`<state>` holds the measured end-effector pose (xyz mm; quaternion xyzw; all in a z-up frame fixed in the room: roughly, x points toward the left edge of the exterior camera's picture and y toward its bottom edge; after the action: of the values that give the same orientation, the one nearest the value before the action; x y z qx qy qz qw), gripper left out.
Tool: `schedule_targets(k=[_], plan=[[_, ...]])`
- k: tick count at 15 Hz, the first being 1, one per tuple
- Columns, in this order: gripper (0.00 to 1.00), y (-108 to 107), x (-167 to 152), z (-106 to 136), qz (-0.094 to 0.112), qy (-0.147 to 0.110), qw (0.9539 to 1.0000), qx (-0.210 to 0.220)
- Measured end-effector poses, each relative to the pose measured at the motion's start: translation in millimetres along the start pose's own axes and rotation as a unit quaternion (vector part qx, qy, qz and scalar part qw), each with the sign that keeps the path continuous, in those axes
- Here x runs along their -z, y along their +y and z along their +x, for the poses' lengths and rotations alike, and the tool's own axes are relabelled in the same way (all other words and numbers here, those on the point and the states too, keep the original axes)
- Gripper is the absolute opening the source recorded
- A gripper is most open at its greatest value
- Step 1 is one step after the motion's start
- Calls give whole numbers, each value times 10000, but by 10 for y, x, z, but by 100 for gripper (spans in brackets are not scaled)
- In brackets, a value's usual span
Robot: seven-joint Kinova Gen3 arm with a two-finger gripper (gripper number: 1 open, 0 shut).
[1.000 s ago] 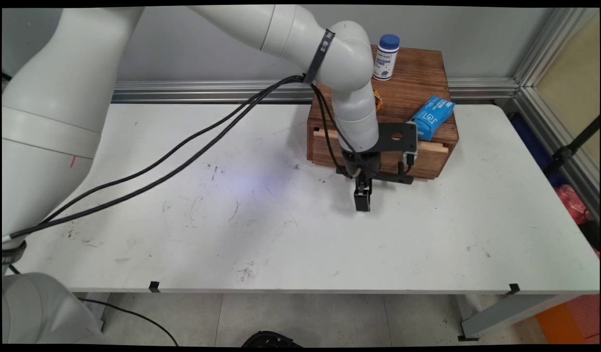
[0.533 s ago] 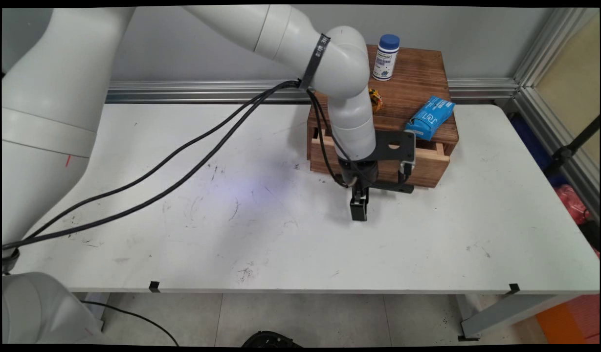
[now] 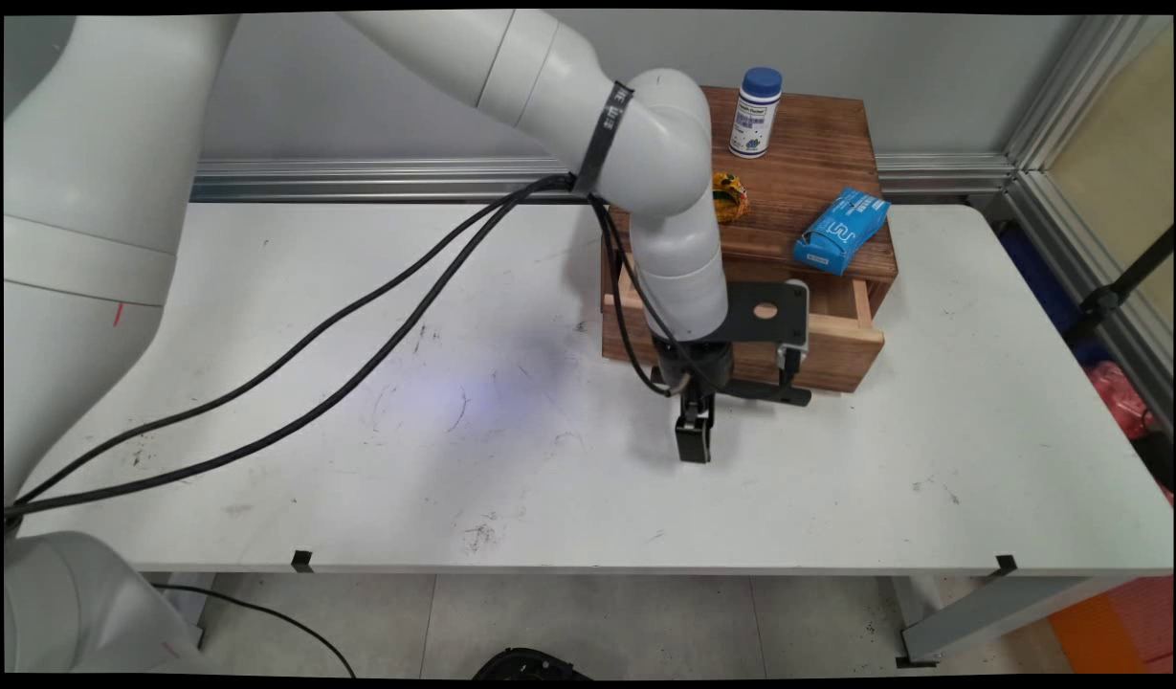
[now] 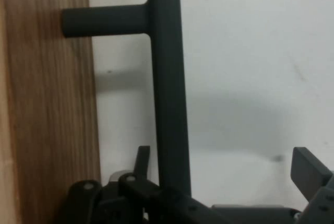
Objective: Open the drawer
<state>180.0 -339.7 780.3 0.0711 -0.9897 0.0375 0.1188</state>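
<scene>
My black two-finger claw (image 4: 219, 182) gapes wide, gripping nothing; the black bar handle (image 4: 166, 78) of the wooden drawer (image 3: 836, 330) runs lengthwise along my one finger (image 4: 143, 164).

Overhead main, close hand view; share handle (image 3: 774, 390) (image 4: 166, 78)

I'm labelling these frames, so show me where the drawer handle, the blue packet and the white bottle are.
drawer handle (image 4: 166, 78), hand view, on the black bar's middle.
blue packet (image 3: 841, 231), main view, on its printed top face.
white bottle (image 3: 755, 121), main view, on its labelled body.
</scene>
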Motion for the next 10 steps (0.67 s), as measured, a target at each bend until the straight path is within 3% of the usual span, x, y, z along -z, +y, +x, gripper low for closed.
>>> schedule_targets(k=[10], plan=[[100,423,48,-10,-77,68,9999,-89]])
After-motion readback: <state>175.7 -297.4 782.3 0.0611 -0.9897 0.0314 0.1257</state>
